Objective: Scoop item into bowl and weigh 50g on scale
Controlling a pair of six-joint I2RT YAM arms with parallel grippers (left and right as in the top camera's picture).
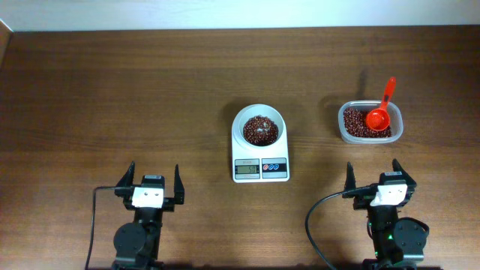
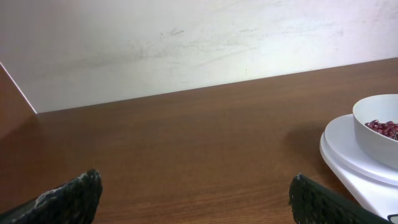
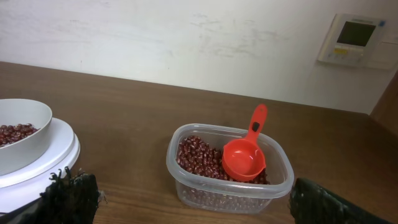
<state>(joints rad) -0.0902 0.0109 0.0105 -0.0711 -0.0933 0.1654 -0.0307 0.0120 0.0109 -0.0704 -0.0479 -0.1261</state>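
While both arms are sitting at the near edge of the desk (image 1: 112,90), the left hand (image 1: 154,172) and right hand (image 1: 373,168) are gaping wide, gripping nothing. The white bowl (image 1: 238,124) is resting on the kitchen scale (image 1: 260,169) mid-desk, holding red-brown beans (image 1: 260,130). The display is too small to read. The clear plastic tub (image 1: 398,129) is sitting well right of the scale, straight ahead of the right hand, carrying more of them. The red scoop (image 1: 377,118) is lying in it, handle overhanging the far rim. A black cable (image 1: 92,225) is trailing beside the left arm.
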